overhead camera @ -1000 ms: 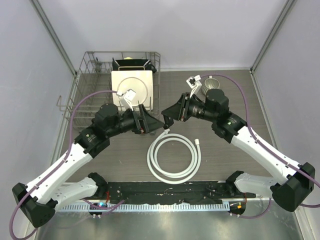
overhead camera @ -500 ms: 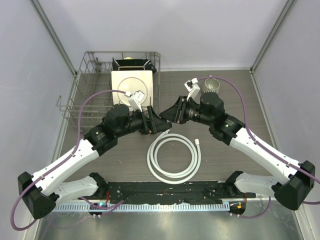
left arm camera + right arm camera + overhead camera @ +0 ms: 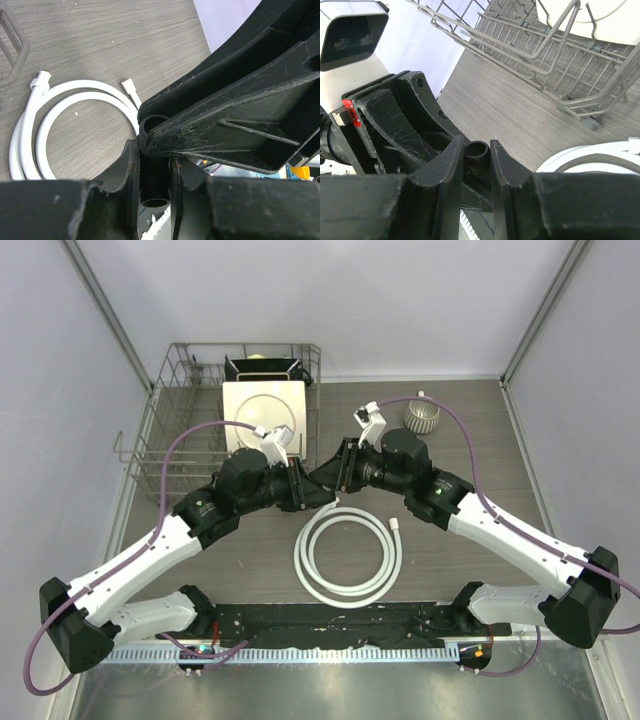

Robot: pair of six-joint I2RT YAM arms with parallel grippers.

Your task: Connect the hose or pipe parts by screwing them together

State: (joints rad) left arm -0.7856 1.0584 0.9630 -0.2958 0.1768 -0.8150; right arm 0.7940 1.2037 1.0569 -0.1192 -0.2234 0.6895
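Both arms meet tip to tip above the table (image 3: 480, 450). The left gripper (image 3: 316, 494) is clamped tight on the black T-shaped fitting (image 3: 477, 151), and the right gripper (image 3: 328, 476) pinches the fitting's threaded end. The white hose (image 3: 348, 558) lies coiled on the table just beneath them, free of both.

One white hose (image 3: 348, 558), coiled in about two loops, with two white end connectors (image 3: 41, 80). One black fitting (image 3: 477, 150). Two robot arms (image 3: 150, 550), each with two black fingers (image 3: 451, 165), and two purple cables (image 3: 175, 450). At the upper left of the overhead view, one wire dish rack (image 3: 170, 430) holds one square white plate (image 3: 262, 412) and one black container (image 3: 262, 367). At the upper right, one ribbed cup (image 3: 422, 416).
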